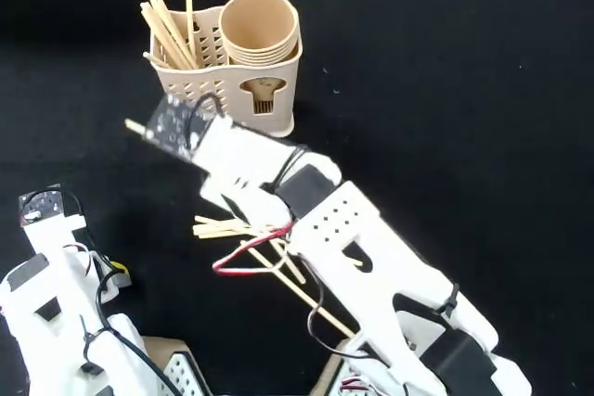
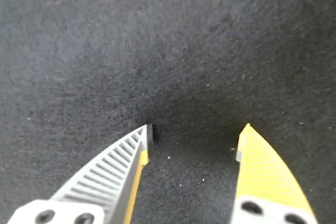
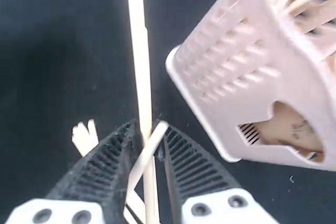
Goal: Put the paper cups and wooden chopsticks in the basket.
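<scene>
Right claw (image 3: 149,129) is clenched on chopsticks (image 3: 137,51). The basket (image 1: 288,90) sits close at its 2 o'clock, holding cups (image 1: 260,25). Loose chopsticks (image 1: 223,227) lie at 5 o'clock. Left claw (image 2: 197,129) gapes, released, over the tabletop (image 2: 157,35).

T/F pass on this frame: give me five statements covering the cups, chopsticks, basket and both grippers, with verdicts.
1. The paper cups sit stacked inside the basket. True.
2. The right gripper is empty. False: it is shut on chopsticks, close to the basket.
3. Every chopstick is already in the basket. False: loose chopsticks lie on the table under the right arm.
4. The left gripper is open over bare black cloth. True.
5. The basket lies tipped on its side. False: it stands upright.
</scene>
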